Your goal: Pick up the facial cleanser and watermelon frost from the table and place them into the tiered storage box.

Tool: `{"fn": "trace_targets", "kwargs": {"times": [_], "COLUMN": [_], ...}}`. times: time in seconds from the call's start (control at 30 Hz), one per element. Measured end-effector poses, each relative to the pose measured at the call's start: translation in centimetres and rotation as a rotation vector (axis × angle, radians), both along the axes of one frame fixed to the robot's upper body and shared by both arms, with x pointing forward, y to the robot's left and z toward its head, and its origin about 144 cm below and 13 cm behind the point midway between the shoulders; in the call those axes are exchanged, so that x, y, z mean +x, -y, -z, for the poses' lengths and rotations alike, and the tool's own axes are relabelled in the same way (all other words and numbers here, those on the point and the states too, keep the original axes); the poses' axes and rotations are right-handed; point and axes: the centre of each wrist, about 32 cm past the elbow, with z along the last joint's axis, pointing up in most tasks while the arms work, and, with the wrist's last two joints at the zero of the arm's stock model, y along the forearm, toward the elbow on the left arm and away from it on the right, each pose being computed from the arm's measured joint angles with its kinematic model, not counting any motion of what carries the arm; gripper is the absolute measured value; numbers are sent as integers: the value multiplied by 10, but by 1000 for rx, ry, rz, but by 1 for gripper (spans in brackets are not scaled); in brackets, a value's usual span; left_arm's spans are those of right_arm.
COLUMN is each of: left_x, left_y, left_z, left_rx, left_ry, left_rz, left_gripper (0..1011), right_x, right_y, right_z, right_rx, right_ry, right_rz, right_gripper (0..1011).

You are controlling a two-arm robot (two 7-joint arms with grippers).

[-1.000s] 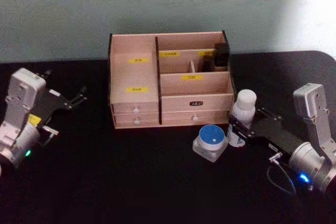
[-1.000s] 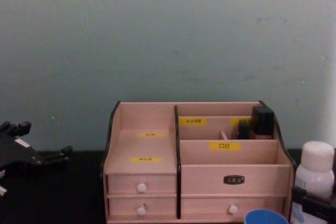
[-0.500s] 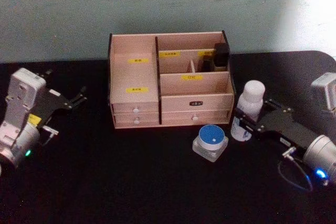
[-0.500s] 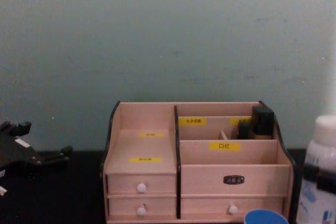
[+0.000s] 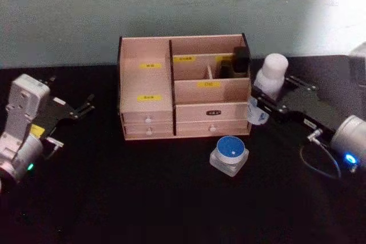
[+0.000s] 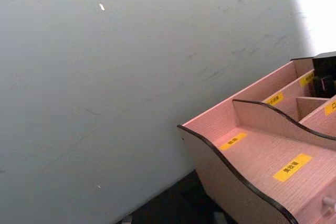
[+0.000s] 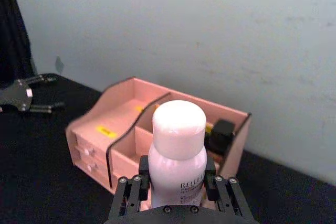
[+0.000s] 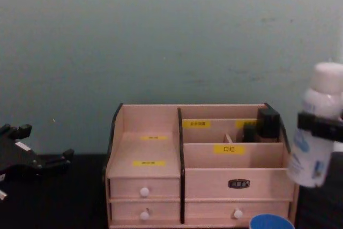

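Observation:
My right gripper [image 5: 264, 102] is shut on the facial cleanser [image 5: 266, 86], a tall white bottle with a rounded cap. It holds the bottle [image 8: 318, 127] in the air, just off the right side of the tiered storage box [image 8: 201, 181], about level with the box's top. In the right wrist view the bottle [image 7: 177, 156] stands between the fingers [image 7: 137, 192] with the wooden box [image 7: 121, 129] behind it. The watermelon frost [image 5: 229, 154], a squat clear jar with a blue lid, rests on the black table in front of the box's right half. My left gripper [image 5: 80, 107] hangs open at the left, parked.
A dark object [image 5: 239, 61] sits in the box's back right compartment. The box [image 5: 143, 92] has stepped compartments with yellow labels and small white-knobbed drawers. A grey-green wall rises right behind the box. The left wrist view looks at the box's left end [image 6: 247, 156] and the wall.
My right gripper has lifted the facial cleanser off the table and carried it up and toward the box's right side. The jar and the left arm have stayed put.

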Motion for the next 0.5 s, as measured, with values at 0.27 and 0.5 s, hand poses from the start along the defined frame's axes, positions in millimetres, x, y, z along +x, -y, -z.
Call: {"fn": "trace_targets", "kwargs": {"times": [0.27,0.5], "left_x": [0,0], "left_y": [0,0], "left_z": [0,0], "left_rx": [0,0], "left_ry": [0,0], "left_rz": [0,0], "left_gripper": [1001,1001], "right_x": [29,58], "right_y": [-16,-33], "right_z": [-13,-19], "right_rx": [17,10], "right_ry": [33,52], "right_rz": [-32,-41], "right_gripper": [596,596]}}
